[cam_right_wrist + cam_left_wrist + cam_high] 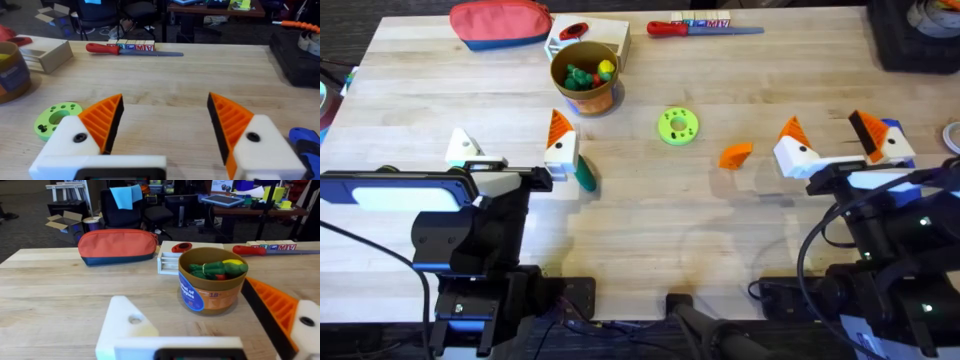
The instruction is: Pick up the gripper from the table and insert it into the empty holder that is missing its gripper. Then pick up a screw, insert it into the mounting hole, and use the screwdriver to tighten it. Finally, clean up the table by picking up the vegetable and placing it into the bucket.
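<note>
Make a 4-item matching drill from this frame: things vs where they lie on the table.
1. loose orange gripper
2. bucket
3. dark green vegetable
4. red-handled file

a. far edge of the table
b. beside the left gripper, at its orange-tipped finger
c. between the green disc and the right gripper
d. in front of the white box

Pairs: 1-c, 2-d, 3-b, 4-a

One loose orange gripper [736, 155], one bucket [585, 77], one green disc [678, 126], one red-handled file [702, 29].
</note>
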Motion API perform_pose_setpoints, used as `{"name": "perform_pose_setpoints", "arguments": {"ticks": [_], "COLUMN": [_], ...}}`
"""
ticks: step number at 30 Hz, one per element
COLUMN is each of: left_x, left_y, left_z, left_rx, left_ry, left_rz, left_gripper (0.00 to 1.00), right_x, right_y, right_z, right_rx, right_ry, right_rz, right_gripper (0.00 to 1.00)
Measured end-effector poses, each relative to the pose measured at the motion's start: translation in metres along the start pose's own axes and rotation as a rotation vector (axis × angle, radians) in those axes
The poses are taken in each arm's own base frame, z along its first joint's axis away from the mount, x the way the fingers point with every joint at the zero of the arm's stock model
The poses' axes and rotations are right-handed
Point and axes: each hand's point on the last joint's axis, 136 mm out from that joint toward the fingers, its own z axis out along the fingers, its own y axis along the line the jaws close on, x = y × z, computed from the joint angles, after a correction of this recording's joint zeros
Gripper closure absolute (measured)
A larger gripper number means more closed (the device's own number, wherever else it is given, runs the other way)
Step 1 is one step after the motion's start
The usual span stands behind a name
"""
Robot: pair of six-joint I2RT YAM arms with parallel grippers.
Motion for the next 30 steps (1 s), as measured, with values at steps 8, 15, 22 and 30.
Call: {"name": "perform_pose_setpoints", "arguments": {"ticks": [8, 15, 22, 30], "left_x": [0.000, 0.008, -0.024, -0.075], "left_y": [0.000, 0.001, 0.006, 0.007], "left_z": [0.000, 0.000, -0.024, -0.023], "left_rx": [0.000, -0.004, -0.036, -0.033], "left_ry": [0.000, 0.036, 0.268, 0.586], "left_rz": [0.000, 0.000, 0.008, 0.012], "left_gripper": [0.014, 0.015, 0.015, 0.015], "right_x": [0.001, 0.001, -0.016, -0.088], "right_y": [0.000, 0.000, 0.006, 0.008], "right_z": [0.000, 0.000, -0.034, -0.057], "right_rx": [0.000, -0.002, -0.017, -0.016], "right_ry": [0.005, 0.009, 0.307, 0.530], "right_rz": [0.001, 0.009, 0.071, 0.089], "right_gripper": [0.010, 0.010, 0.010, 0.010]}}
